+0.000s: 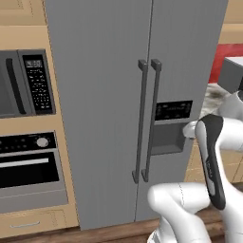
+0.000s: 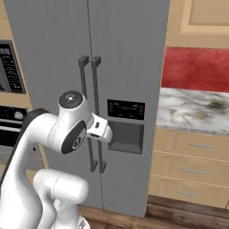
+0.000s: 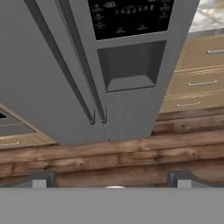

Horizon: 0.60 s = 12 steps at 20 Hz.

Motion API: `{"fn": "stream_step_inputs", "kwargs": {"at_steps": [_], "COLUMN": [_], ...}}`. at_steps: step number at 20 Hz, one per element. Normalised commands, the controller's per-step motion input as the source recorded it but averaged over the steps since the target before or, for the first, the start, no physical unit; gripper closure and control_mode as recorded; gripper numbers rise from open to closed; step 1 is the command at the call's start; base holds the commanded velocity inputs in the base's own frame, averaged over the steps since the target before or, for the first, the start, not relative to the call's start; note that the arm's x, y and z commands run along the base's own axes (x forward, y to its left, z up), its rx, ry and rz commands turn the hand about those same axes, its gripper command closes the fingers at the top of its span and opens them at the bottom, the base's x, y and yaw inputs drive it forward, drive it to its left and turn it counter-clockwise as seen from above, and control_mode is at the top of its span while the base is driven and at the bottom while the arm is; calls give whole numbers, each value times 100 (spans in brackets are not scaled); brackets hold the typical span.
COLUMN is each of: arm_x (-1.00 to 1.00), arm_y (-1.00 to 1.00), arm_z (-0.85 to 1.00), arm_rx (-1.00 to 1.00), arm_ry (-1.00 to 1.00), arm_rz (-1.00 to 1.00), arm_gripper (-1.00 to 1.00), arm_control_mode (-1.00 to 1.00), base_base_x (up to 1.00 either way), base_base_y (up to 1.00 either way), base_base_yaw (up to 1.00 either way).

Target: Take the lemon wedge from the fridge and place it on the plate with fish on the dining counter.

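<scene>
Fridge [image 1: 104, 118] doors face you fully closed in both base views, so you cannot tell where the lemon wedge sits; nothing yellow shows anywhere in front of you. You are looking at a tall grey side-by-side unit whose two dark vertical bar handles [image 1: 147, 121] run close together down the middle seam, with the black dispenser panel [image 2: 125, 109] and its recessed grey niche on the right-hand door. To the fridge's left you have a built-in microwave [image 1: 26, 83] above an oven [image 1: 28, 166] set in beige cabinetry. To its right you see a wall counter with a marbled top [image 2: 194, 109], beige drawers [image 2: 192, 163] beneath it and a red backsplash [image 2: 197, 67] above. Your arm is folded low in front of the doors, touching nothing. In the hand view your gripper [image 3: 111, 181] points at the lower part of the fridge and the wood plank floor [image 3: 131, 157], its two dark fingertips [image 3: 39, 180] spread wide apart with nothing between them.
</scene>
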Motion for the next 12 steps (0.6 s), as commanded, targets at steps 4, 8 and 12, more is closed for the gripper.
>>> {"fn": "stream_step_inputs", "kwargs": {"at_steps": [4,8,12], "arm_x": [2,66,82], "arm_y": [8,70,97], "arm_z": [16,39,43], "arm_rx": [-4,-17,-13], "arm_ry": [-32,-35,-23], "arm_rz": [3,0,-1], "arm_gripper": [-100,-100,-100], "arm_control_mode": [-100,-100,-100], "base_base_x": [0,0,0], "base_base_y": [0,0,0], "base_base_yaw": [0,0,0]}}
